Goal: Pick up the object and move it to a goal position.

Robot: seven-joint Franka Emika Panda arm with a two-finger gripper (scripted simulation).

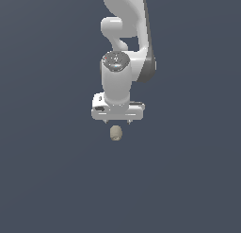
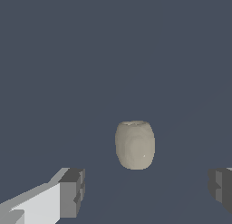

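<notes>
The white gripper (image 1: 117, 120) hangs in the middle of the exterior view, pointing down. Its jaws are wide apart and hold nothing. The small tan object (image 1: 116, 133) sits on the dark table (image 1: 47, 180), just below the gripper in the frame. The wrist view shows the object (image 2: 135, 144) between the two fingertips (image 2: 72, 191).

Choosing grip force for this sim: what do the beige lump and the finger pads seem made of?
The lump looks like matte stone or unglazed clay: dull beige, faint mottling, no shine; a render cannot settle it. The pads of the open hand look like dark grey matte rubber or plastic with blocky ridged faces, on a white glossy body.
</notes>
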